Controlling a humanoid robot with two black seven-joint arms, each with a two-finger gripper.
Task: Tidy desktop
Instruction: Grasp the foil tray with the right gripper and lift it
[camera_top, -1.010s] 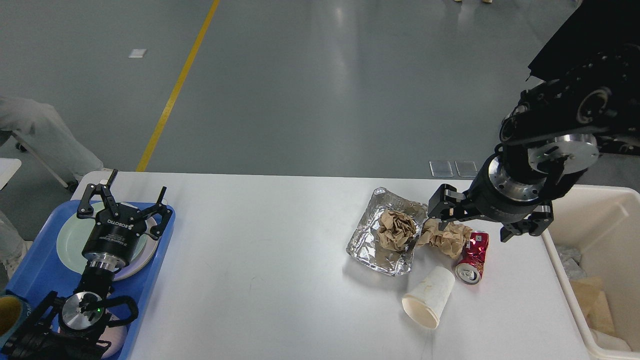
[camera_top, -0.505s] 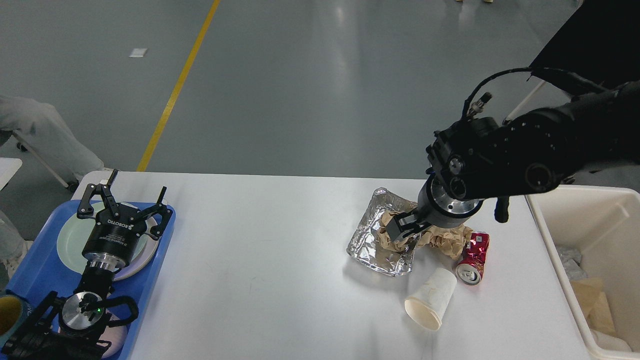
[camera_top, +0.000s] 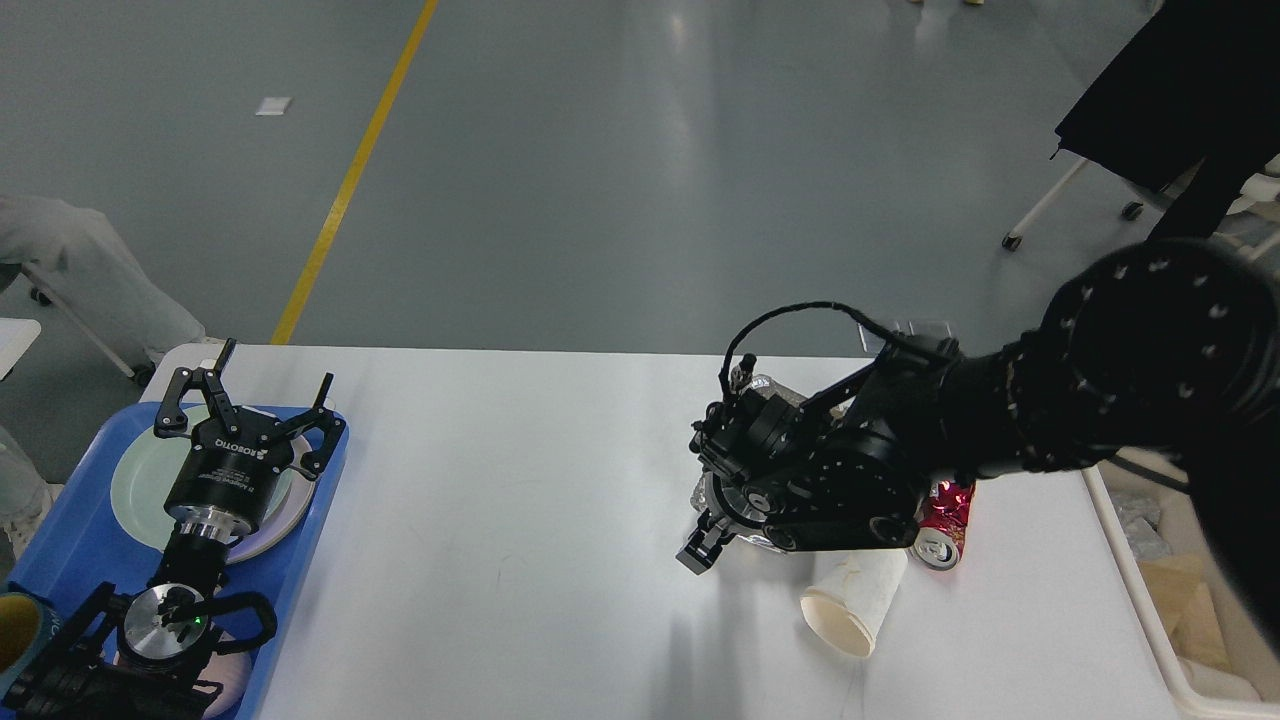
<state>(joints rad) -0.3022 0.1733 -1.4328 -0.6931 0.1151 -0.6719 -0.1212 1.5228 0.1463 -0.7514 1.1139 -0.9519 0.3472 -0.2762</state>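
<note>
The white desktop (camera_top: 520, 520) spans the view's lower half. Low over its right-middle, the right gripper (camera_top: 700, 550) shows one dark fingertip; whether it is open or closed cannot be told. Its arm hides the foil tray. Beside it lie a paper cup (camera_top: 850, 610) and red can (camera_top: 940, 520). The left gripper (camera_top: 245, 400) hangs fingers spread, holding nothing, over a blue tray (camera_top: 70, 540).

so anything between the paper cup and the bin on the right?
Only the crushed red can, touching the paper cup's closed end on the bin side. Past it the desktop lies bare up to the cream bin's near wall. The right gripper hangs left of the cup, its arm above the rubbish.
</note>
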